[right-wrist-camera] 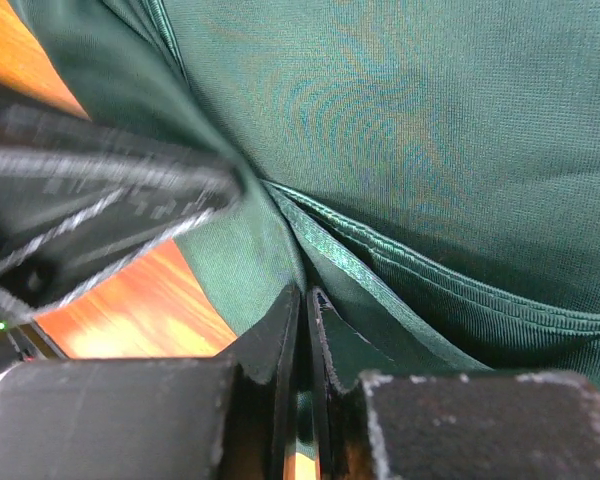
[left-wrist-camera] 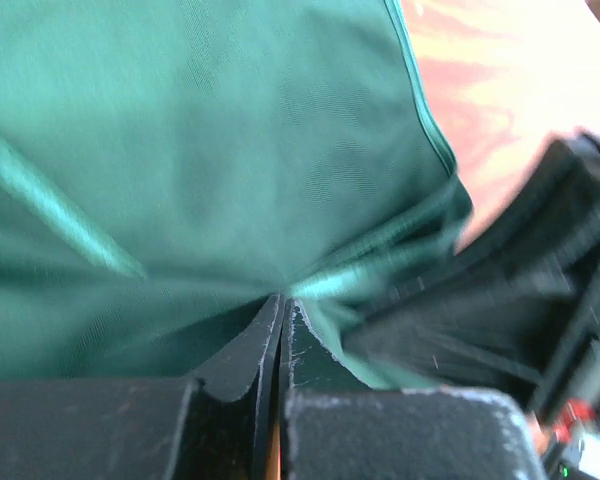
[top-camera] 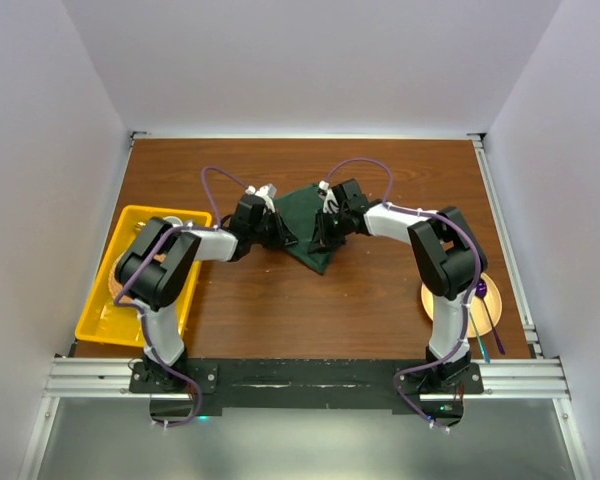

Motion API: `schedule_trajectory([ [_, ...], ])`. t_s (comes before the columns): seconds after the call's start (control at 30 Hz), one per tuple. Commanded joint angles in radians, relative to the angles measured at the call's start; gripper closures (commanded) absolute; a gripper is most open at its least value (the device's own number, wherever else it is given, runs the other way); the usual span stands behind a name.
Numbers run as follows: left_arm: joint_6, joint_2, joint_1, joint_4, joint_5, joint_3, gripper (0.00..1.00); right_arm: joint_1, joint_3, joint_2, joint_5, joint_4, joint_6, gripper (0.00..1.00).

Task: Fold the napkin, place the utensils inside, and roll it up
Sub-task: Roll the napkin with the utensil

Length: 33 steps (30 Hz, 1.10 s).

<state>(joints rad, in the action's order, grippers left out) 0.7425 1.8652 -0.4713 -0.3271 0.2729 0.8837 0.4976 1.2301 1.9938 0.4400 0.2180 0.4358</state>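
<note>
The dark green napkin (top-camera: pixel 306 214) lies partly folded and bunched at the middle of the wooden table. My left gripper (top-camera: pixel 277 233) is shut on its left edge; in the left wrist view the jaws (left-wrist-camera: pixel 280 305) pinch the cloth (left-wrist-camera: pixel 200 130). My right gripper (top-camera: pixel 320 234) is shut on its right side, where the jaws (right-wrist-camera: pixel 305 296) clamp a hemmed fold of the cloth (right-wrist-camera: pixel 410 130). The two grippers are close together. Thin dark stick-like utensils (top-camera: pixel 488 328) lie by the orange plate (top-camera: pixel 458 300) at the near right.
A yellow tray (top-camera: pixel 130 218) with something pale in it stands at the left edge, beside my left arm. A metal rail (top-camera: pixel 300 375) runs along the near edge. White walls enclose the table on three sides.
</note>
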Motion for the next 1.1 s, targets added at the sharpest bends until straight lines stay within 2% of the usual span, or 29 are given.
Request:
schedule_trajectory([
  [0.0,-0.028,0.11,0.025,0.126,-0.077,0.018,1.0,0.01,0.02,0.02,-0.105,0.193,-0.074,0.9],
  [0.1,-0.04,0.138,0.025,0.157,-0.083,0.02,1.0,0.012,0.069,0.013,-0.141,0.25,-0.107,0.87],
  [0.37,-0.052,0.166,0.025,0.149,-0.098,-0.011,1.0,0.018,0.219,-0.027,-0.19,0.377,-0.213,0.58],
  [0.5,-0.052,0.181,0.025,0.138,-0.093,-0.019,1.0,0.038,0.261,-0.07,-0.241,0.445,-0.255,0.51],
  [0.63,-0.049,0.186,0.025,0.135,-0.089,-0.02,1.0,0.065,0.174,-0.105,-0.262,0.413,-0.255,0.52],
  [0.73,-0.049,0.184,0.025,0.138,-0.083,-0.012,1.0,0.084,0.091,-0.105,-0.306,0.35,-0.244,0.64],
  [0.8,-0.055,0.183,0.025,0.149,-0.081,-0.009,1.0,0.097,0.053,-0.104,-0.421,0.319,-0.243,0.67],
  [0.93,-0.065,0.189,0.026,0.161,-0.081,0.0,1.0,0.127,0.02,-0.095,-0.544,0.261,-0.291,0.73],
  [1.03,-0.068,0.195,0.026,0.165,-0.077,0.001,1.0,0.153,0.026,-0.119,-0.65,0.262,-0.319,0.71],
  [1.07,-0.066,0.193,0.026,0.165,-0.075,0.0,1.0,0.165,0.029,-0.159,-0.67,0.262,-0.327,0.64],
])
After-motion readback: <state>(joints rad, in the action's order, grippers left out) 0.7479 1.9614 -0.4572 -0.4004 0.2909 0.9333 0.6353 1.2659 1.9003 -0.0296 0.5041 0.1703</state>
